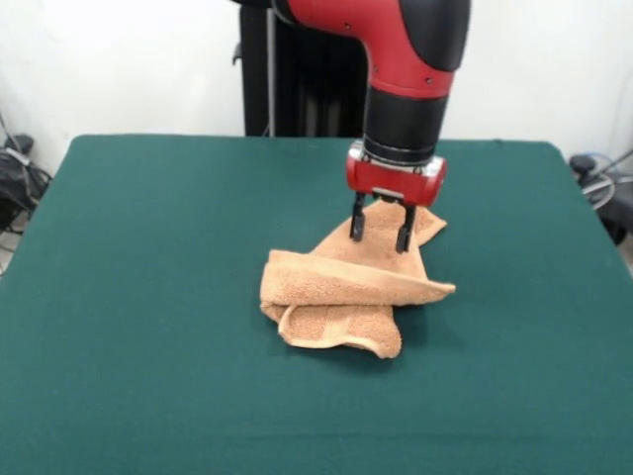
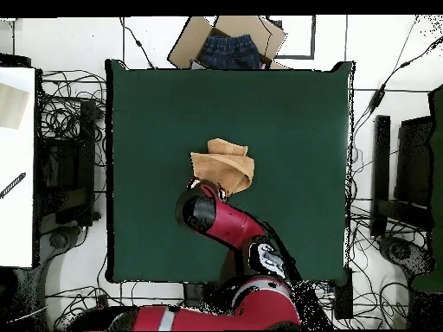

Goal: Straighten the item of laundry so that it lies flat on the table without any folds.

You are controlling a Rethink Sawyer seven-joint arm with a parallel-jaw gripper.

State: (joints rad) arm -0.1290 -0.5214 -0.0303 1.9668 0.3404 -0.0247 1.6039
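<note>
The light orange-tan terry towel (image 1: 341, 297) lies crumpled and folded over itself near the middle of the dark green table (image 1: 148, 297). A layer is doubled over at the front and a corner sticks out at the far right. My gripper (image 1: 380, 230) hangs just above the towel's far part, its two black fingers (image 1: 357, 222) apart and empty. In the overhead view the towel (image 2: 223, 164) shows above the red arm, which hides the gripper.
A cardboard box holding blue jeans (image 2: 229, 47) sits beyond the table's far edge in the overhead view. Cables and equipment lie around the table (image 2: 285, 112) on the floor.
</note>
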